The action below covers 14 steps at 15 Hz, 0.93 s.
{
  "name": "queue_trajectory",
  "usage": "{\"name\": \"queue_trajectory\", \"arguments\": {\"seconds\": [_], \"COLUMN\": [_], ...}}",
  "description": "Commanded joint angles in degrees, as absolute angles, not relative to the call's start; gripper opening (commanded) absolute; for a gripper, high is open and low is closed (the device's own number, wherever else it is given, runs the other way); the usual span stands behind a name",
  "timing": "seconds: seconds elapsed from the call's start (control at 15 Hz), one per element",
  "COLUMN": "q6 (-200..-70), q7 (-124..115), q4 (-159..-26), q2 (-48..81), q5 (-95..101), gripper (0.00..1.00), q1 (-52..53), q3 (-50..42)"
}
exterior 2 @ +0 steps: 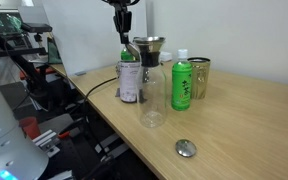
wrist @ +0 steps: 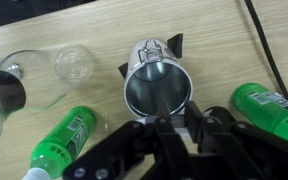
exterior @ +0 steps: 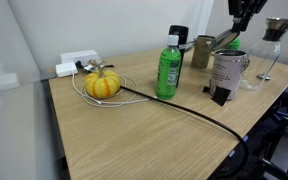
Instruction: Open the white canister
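The gripper (exterior: 238, 29) hangs above the white canister (exterior: 227, 75), its fingers drawn most of the way together. In an exterior view it looks to pinch a round grey lid (exterior: 227, 41) by the edge. The lid is tilted and lifted off the canister's mouth. From the wrist view the gripper (wrist: 174, 126) sits just over the canister (wrist: 156, 75), whose top is open, with the bare silver inside showing; the grip itself is hard to make out there.

The canister stands upright on the table (exterior: 134, 140), toward the far end, with dark printing on its side. A glass carafe (exterior 2: 151, 95) with a dark funnel on top stands just beside it. A green bottle (exterior: 168, 68) with a pale cap is near the canister, and a dull gold tin (exterior: 202, 50) stands just behind the bottle. In an exterior view a small round metal disc (exterior 2: 187, 148) lies flat on the table, well apart from the canister.

Further off, a little yellow pumpkin (exterior: 102, 85) sits by a white power strip (exterior: 76, 66). A black cable (exterior: 184, 105) runs across the table past the bottle.
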State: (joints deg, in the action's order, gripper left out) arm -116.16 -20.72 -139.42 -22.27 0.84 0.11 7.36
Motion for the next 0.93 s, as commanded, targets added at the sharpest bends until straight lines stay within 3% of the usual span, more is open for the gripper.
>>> {"name": "queue_trajectory", "arguments": {"seconds": [0.0,0.87], "q6": [-114.7,-114.27], "q7": [-19.87,-20.21], "q4": [-137.58,-136.8], "q2": [-20.9,-20.38], "q5": [1.99,4.52], "gripper": [0.06,0.06], "q1": [0.35,0.12], "q3": [7.47,7.59]}}
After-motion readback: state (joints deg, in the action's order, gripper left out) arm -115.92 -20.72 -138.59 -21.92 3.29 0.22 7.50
